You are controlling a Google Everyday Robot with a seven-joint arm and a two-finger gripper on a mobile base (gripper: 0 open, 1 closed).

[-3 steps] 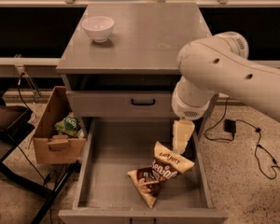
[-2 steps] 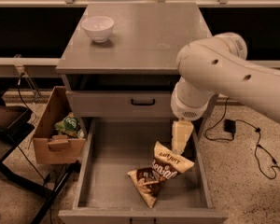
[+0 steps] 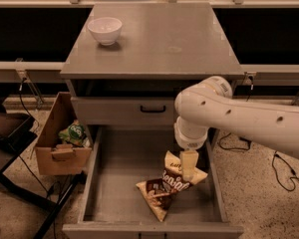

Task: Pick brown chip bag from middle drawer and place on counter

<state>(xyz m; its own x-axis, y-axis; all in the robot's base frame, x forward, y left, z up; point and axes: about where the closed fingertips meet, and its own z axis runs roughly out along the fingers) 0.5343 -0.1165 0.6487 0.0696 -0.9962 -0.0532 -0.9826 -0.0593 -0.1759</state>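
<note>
The brown chip bag lies crumpled on the floor of the open middle drawer, toward its right front, dark brown with tan-yellow ends and white lettering. My gripper hangs from the white arm and points straight down onto the bag's upper right end, still well above it. The counter is the flat grey top of the cabinet, behind and above the drawer.
A white bowl stands at the counter's back left. A closed drawer front with a black handle sits above the open drawer. A cardboard box with a green packet stands left of the cabinet. Cables lie on the floor at right.
My gripper has come down toward the bag's upper end, and the arm now sits lower across the right side. The bag has not moved.
</note>
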